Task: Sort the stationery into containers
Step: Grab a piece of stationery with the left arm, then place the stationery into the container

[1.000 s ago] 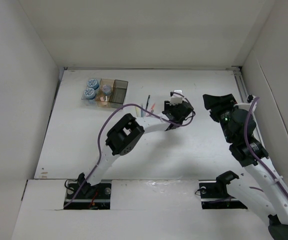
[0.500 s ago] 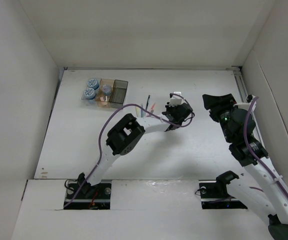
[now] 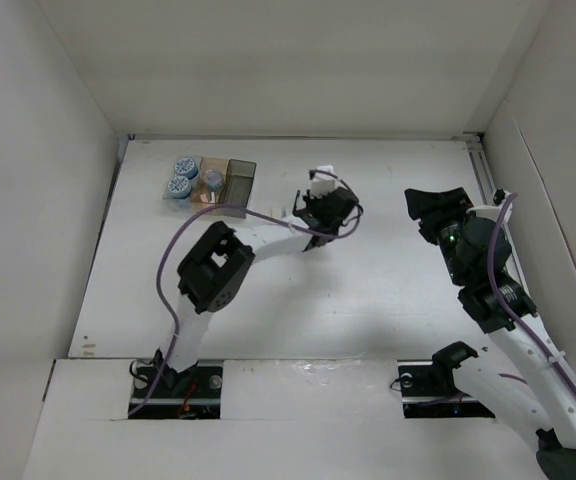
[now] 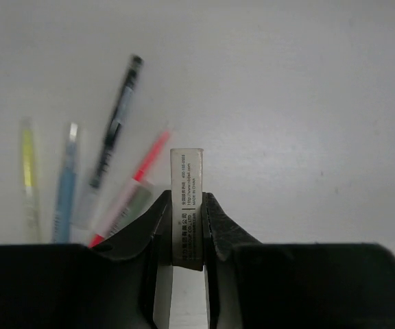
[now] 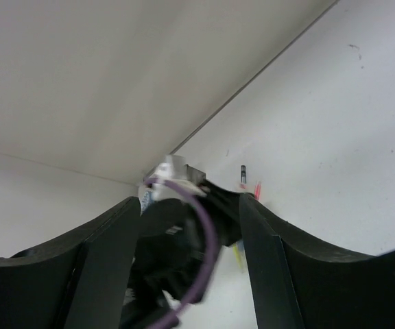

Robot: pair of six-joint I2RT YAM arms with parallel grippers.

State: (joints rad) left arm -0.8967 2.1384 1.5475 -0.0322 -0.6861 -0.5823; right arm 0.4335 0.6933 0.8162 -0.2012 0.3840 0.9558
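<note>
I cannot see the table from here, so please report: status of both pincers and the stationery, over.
Left pincer shut on white eraser. Right pincer open, empty. Four pens loose on table. Nothing seen blocking the trays.

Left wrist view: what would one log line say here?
left claw: shut on eraser | pens: on table | right claw: open

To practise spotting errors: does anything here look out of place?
Yes: one tape roll sits in the amber tray, apart from two rolls in the clear tray, so it looks mis-sorted.
</note>
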